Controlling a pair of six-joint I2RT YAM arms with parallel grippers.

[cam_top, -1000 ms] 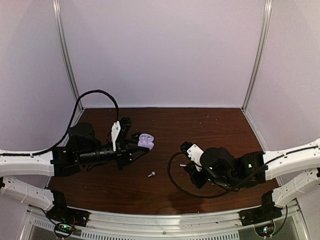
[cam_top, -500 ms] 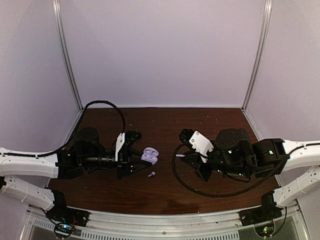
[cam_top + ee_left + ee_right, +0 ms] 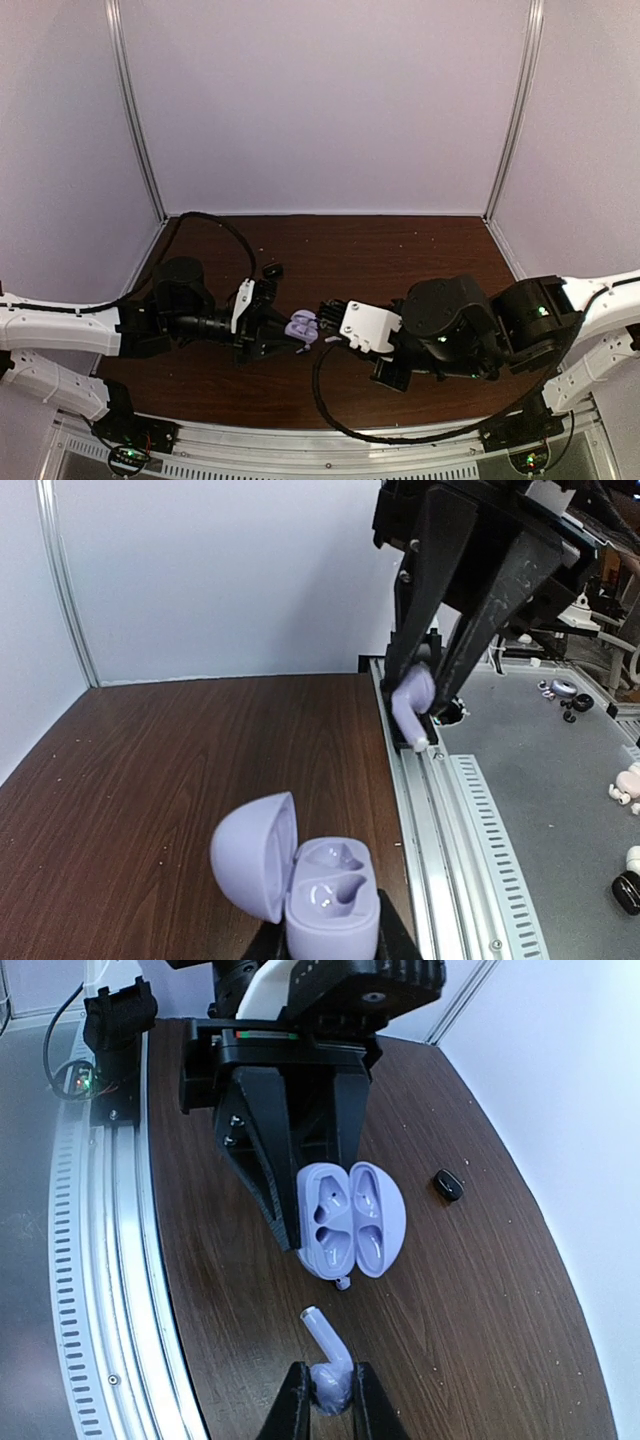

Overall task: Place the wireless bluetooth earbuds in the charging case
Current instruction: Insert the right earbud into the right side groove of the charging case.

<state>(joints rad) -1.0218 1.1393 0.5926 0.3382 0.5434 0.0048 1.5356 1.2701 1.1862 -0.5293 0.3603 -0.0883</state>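
Insertion is being lined up above the table (image 3: pixel 400 250). On the left, the charging case (image 3: pixel 325 890) is being clamped at its base by the left claw (image 3: pixel 270 333) and held clear of the wood. Its lid (image 3: pixel 255 855) is being kept swung open and both sockets (image 3: pixel 345 1222) are being presented toward the other arm; they appear unfilled. Just to the right, a pale earbud (image 3: pixel 328 1355) is being pinched by its head in the right claw (image 3: pixel 330 1395), with its stem (image 3: pixel 318 1324) being pointed at the case. The two are near each other but apart.

The step in hand is judged to be the final approach. Next, the stem is probably being called on to be matched to one socket's slant, eased in without nudging the case, and only then let go.
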